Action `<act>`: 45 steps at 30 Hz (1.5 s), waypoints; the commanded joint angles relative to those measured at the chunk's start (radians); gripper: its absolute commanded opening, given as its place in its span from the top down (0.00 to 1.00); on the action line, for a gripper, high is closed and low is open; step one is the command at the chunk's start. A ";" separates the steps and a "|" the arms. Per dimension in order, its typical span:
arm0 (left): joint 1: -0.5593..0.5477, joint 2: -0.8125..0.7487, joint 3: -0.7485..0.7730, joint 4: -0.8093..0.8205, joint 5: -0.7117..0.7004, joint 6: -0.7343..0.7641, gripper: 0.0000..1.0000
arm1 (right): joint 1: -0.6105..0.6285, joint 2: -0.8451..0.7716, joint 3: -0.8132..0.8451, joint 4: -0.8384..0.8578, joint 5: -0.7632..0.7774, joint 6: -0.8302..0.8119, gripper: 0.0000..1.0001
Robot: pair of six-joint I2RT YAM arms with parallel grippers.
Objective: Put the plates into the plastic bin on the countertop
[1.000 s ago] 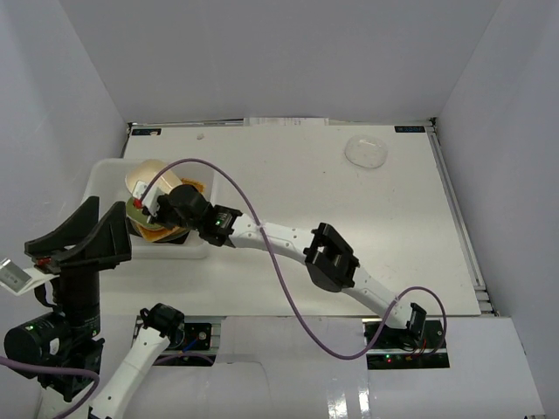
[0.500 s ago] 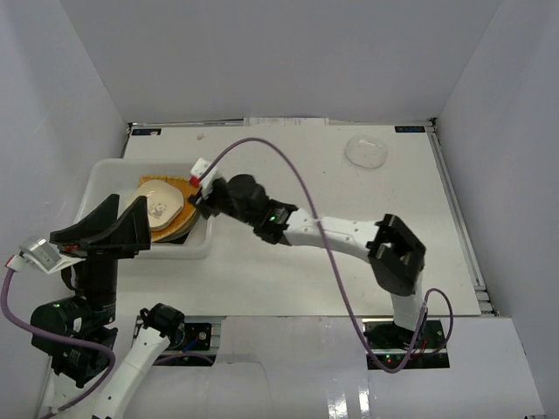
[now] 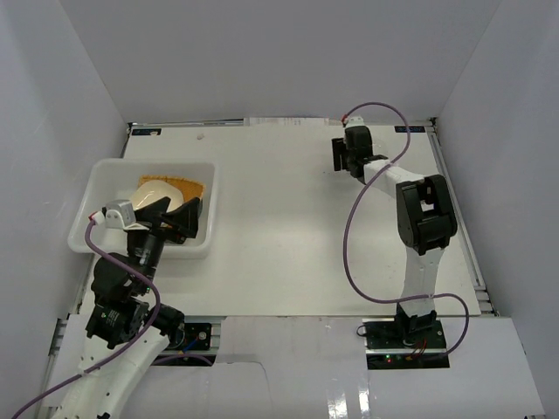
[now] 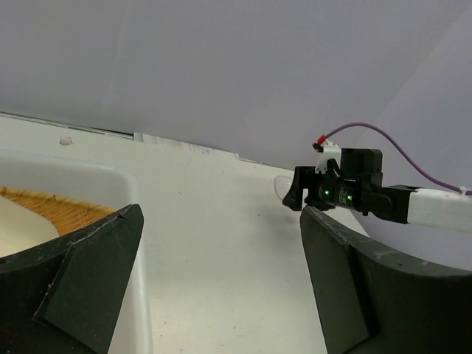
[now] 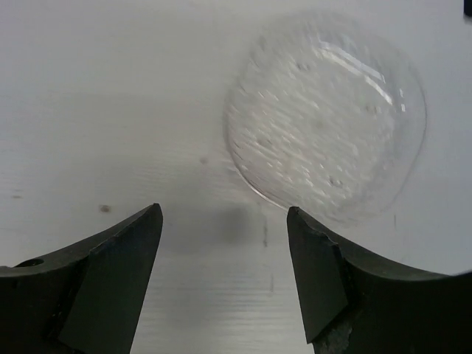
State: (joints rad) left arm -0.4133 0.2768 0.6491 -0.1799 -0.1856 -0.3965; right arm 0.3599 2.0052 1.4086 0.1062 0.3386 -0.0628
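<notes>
Right gripper (image 5: 223, 221), fingers spread, hovers with the clear plate (image 5: 324, 118) at 1 o'clock. Shift there, straddle the thin rim, close gently to prevent slipping.

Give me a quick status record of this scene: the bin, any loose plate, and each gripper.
bin: white tub at the left of the countertop, orange woven plate and cream plate visible inside
clear plate: on the countertop, outside the bin
right gripper: open, empty, at the clear plate's edge
left gripper: open, empty, over the bin
remaining: clear plate not yet binned
</notes>
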 commanded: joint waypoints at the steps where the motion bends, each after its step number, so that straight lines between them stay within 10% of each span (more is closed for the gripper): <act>1: 0.005 0.005 0.011 0.019 0.040 0.018 0.02 | -0.151 -0.016 0.029 -0.132 -0.075 0.234 0.26; 16: 0.007 0.041 0.014 0.020 0.067 0.025 0.02 | -0.403 0.107 -0.050 0.084 -0.329 0.684 0.32; 25: 0.007 0.042 0.014 0.022 0.074 0.031 0.02 | -0.421 0.112 -0.138 0.206 -0.345 0.811 0.92; 29: 0.007 0.041 0.012 0.026 0.092 0.031 0.02 | -0.406 -0.023 -0.298 0.348 -0.400 0.811 0.92; 37: 0.008 0.039 0.006 0.053 0.181 0.039 0.02 | -0.074 -0.381 -0.455 0.366 -0.437 0.706 0.92; 45: 0.042 -0.016 0.001 0.056 0.066 0.030 0.02 | 0.408 -0.206 -0.067 0.276 -0.313 0.640 0.92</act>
State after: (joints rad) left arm -0.3904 0.2977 0.6491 -0.1459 -0.0532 -0.3664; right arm 0.6876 1.7187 1.2026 0.3977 -0.0502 0.6296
